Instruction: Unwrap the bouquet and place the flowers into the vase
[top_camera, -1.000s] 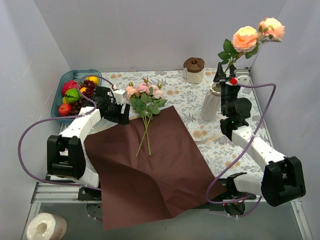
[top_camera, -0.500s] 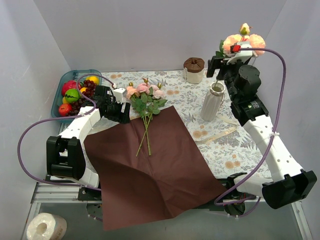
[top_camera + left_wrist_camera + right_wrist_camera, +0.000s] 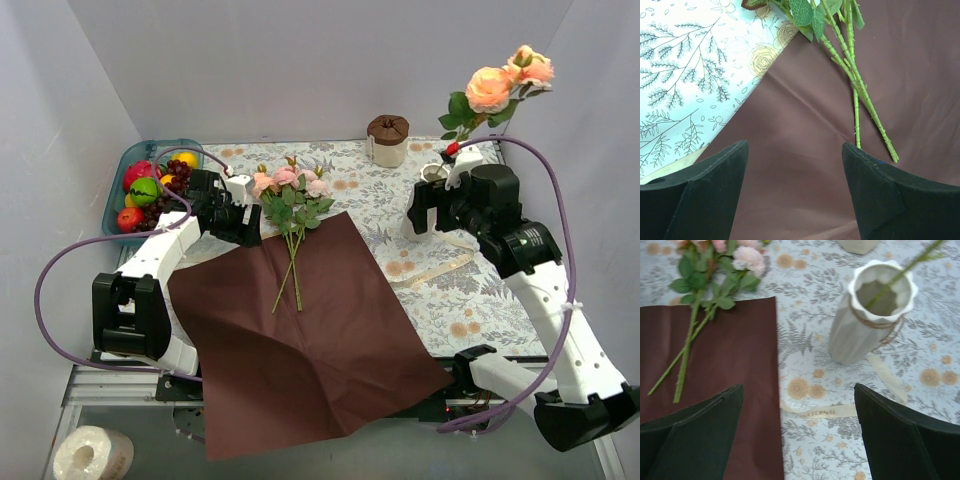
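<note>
The floral-clothed table [image 3: 360,200] carries maroon paper [image 3: 320,330], vase [image 3: 860,325], jar [image 3: 387,140], ribbon [image 3: 830,411], fruit basket [image 3: 112,200].

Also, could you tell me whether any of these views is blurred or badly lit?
Top external: evenly lit and sharp, no glare on the maroon paper. Left wrist: crisp on the stems, though the fingers are dark and featureless. Right wrist: the softest, with the vase and pink flowers slightly blurred.

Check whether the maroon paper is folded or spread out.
Spread out: the maroon paper lies open, with the flowers resting partly on it.
</note>
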Tool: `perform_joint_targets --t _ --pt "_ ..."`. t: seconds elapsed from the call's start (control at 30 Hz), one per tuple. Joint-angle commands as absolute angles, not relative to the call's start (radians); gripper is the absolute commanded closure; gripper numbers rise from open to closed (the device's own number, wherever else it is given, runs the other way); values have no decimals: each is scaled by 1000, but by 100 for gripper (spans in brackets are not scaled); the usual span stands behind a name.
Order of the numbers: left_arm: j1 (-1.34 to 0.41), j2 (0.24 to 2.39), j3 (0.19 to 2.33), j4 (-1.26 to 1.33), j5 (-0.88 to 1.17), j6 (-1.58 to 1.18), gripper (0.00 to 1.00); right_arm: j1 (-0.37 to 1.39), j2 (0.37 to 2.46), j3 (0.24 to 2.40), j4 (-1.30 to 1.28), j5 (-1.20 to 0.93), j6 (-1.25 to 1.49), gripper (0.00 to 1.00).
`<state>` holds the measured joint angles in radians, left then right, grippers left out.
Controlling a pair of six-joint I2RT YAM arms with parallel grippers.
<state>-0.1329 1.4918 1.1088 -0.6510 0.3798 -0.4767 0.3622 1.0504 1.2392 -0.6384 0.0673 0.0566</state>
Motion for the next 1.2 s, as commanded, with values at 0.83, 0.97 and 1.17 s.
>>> perform_joint_targets --t 0.83,0.97,1.17 --pt "-106 1401 1123 -663 336 -491 28 827 1876 1446 -166 71 313 38" --pt "-89 1391 1098 -653 341 -480 28 833 1962 1550 -130 81 308 50" --pt "-66 1397 1085 -647 356 -465 29 824 2114 1733 -270 164 336 64"
